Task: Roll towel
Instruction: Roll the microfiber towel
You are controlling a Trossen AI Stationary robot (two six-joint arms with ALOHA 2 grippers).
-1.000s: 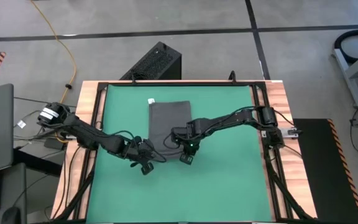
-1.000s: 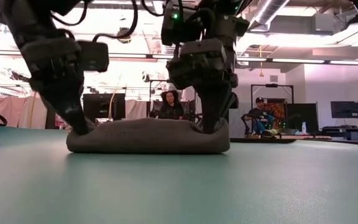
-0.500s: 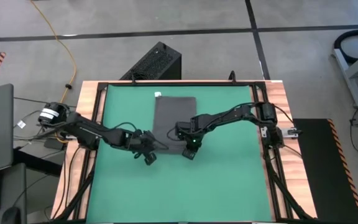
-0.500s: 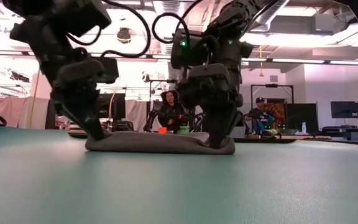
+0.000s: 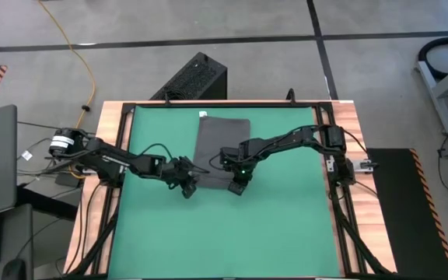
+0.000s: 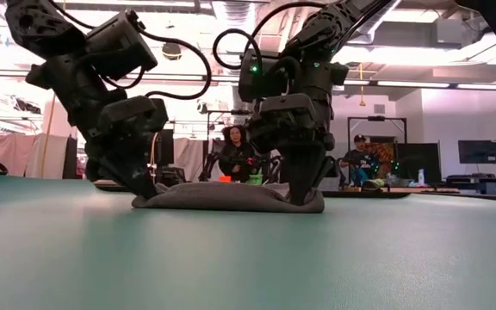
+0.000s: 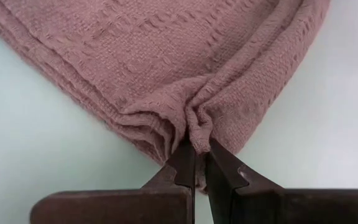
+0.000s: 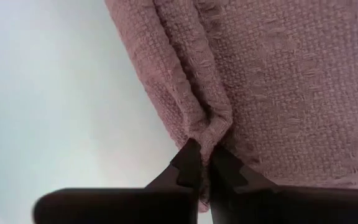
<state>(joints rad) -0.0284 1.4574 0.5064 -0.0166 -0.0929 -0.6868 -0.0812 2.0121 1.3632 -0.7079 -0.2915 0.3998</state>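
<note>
Both grippers, left (image 7: 196, 163) and right (image 8: 199, 163), were pinched on the near corners of the towel (image 5: 221, 148) lying mid-mat (image 5: 286, 225), so they should lift evenly and roll forward together.

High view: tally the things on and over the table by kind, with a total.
Towel: 1
Green mat: 1
Grippers: 2, the left gripper and the right gripper, each pinching a near corner of the towel
Total: 4
</note>
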